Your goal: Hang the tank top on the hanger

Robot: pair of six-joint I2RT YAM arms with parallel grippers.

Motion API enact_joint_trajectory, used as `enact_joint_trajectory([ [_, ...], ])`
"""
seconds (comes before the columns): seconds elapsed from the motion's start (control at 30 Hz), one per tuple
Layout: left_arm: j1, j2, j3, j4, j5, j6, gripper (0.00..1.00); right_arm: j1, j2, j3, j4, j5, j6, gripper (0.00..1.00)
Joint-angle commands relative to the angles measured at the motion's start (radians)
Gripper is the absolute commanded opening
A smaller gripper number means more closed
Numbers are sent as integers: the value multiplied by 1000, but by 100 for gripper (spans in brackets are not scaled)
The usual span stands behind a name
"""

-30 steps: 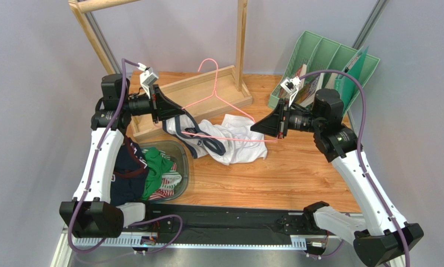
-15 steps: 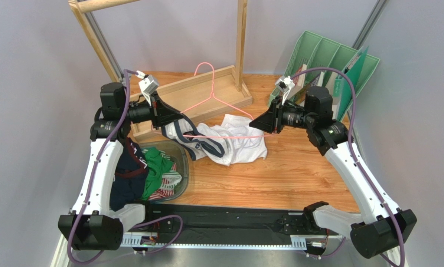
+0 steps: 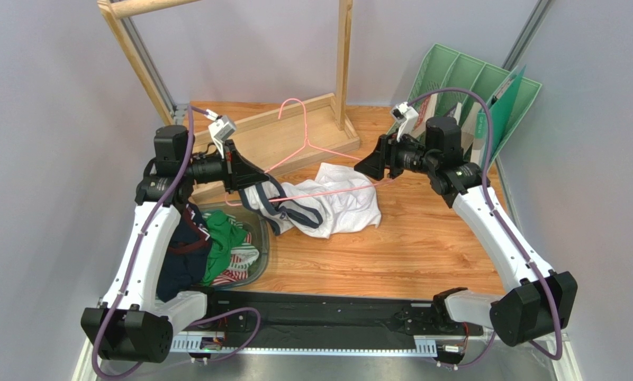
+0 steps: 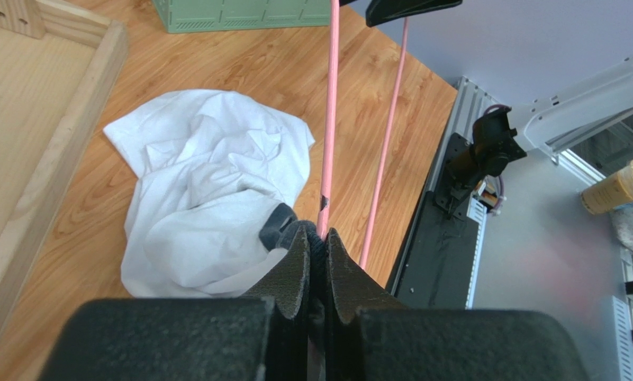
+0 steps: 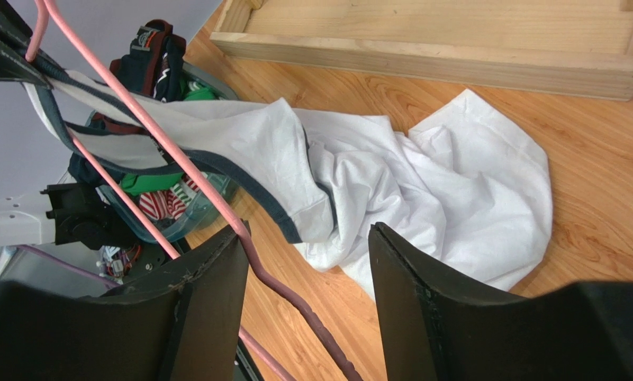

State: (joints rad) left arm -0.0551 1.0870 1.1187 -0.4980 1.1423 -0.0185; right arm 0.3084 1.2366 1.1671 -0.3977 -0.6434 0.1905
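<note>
The white tank top (image 3: pixel 339 198) lies crumpled on the wooden table, one navy-trimmed strap lifted to the left. My left gripper (image 3: pixel 256 176) is shut on that navy trim (image 4: pixel 284 226); its jaws (image 4: pixel 318 238) pinch dark fabric. The pink hanger (image 3: pixel 304 141) runs through the strap, and its wire (image 4: pixel 330 119) passes right by the left fingertips. My right gripper (image 3: pixel 366 168) is open. The hanger's wire (image 5: pixel 288 294) runs loose between its fingers and leans on the left finger (image 5: pixel 216 278). The tank top (image 5: pixel 423 182) spreads below.
A wooden rack frame with a tray base (image 3: pixel 296 127) and an upright post (image 3: pixel 344 63) stands behind the tank top. A clear bin (image 3: pixel 260 238) of green and dark garments sits at the left. A green file organizer (image 3: pixel 471 87) stands at the back right.
My right gripper has opened off the hanger's right end and moved down and toward the back. The left gripper shifted slightly down and toward the front, still shut on the strap.
</note>
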Motion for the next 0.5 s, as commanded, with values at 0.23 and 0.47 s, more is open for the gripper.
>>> enact_joint_trajectory([
  [0.23,-28,-12,15,-51,2,45,0,-107,-3,68,60,7,-54,73],
  [0.47,-28,-1,29,-74,-9,63,0,-163,-12,80,8,14,-102,76],
])
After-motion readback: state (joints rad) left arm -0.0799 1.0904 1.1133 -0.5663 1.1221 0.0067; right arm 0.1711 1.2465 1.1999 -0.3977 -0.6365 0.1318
